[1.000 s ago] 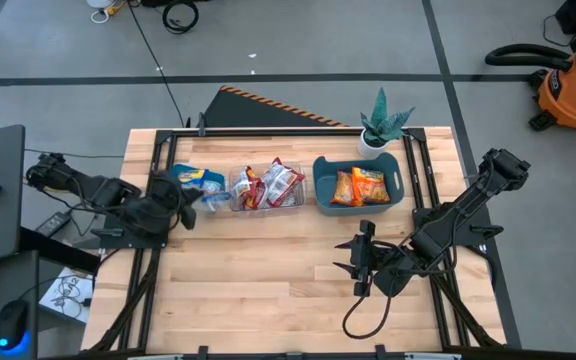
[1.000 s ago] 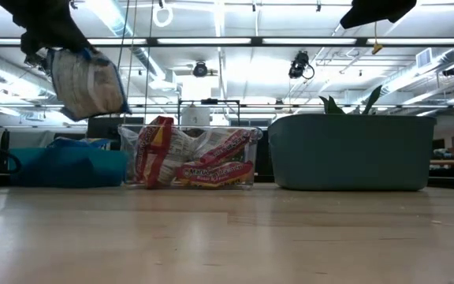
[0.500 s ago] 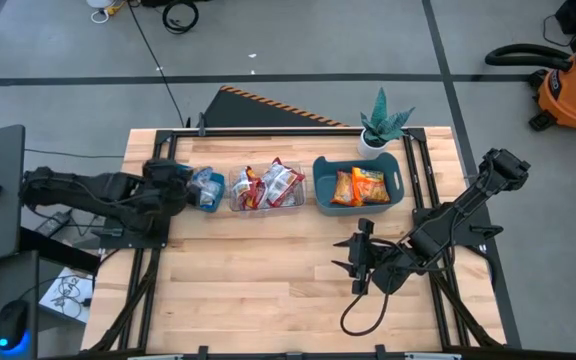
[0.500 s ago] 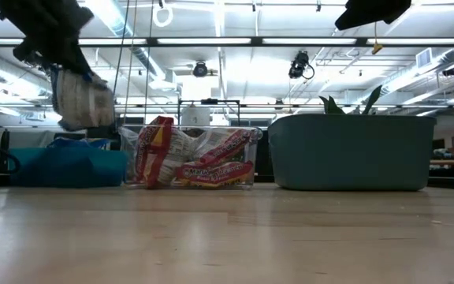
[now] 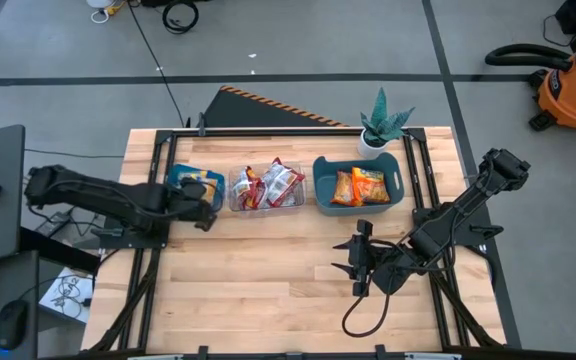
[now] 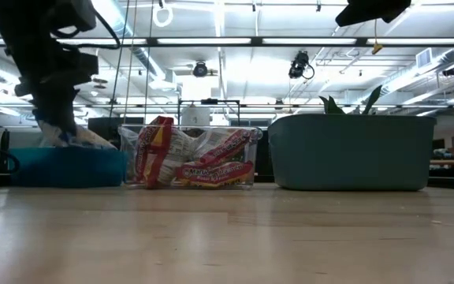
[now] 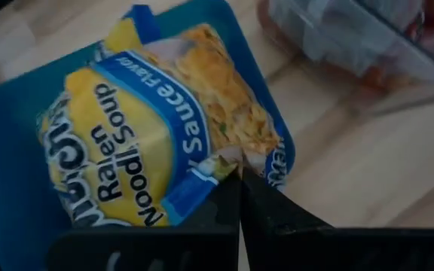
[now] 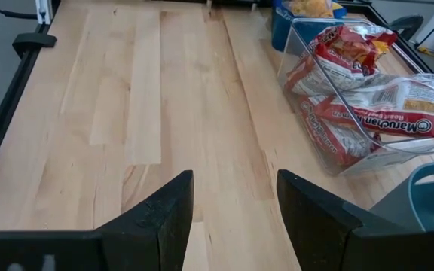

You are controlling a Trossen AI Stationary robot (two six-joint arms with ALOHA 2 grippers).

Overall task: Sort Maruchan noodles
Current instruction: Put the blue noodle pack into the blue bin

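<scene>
High view, from the packets outward: blue-and-yellow noodle packet (image 5: pixel 197 186) lies in the small blue bin (image 5: pixel 176 177) at the table's left, the left gripper (image 5: pixel 200 205) clenched on its edge. Red-and-silver packets (image 5: pixel 266 185), several, heaped in the clear tub (image 5: pixel 236 199) just beside that bin. Orange packets (image 5: pixel 359 185), two, flat in the larger blue bin (image 5: pixel 321 188) to the right. Right gripper (image 5: pixel 360 259) hangs over bare table (image 5: pixel 268 270), fingers spread apart. Potted plant (image 5: pixel 382 122) stands behind the larger bin.
</scene>
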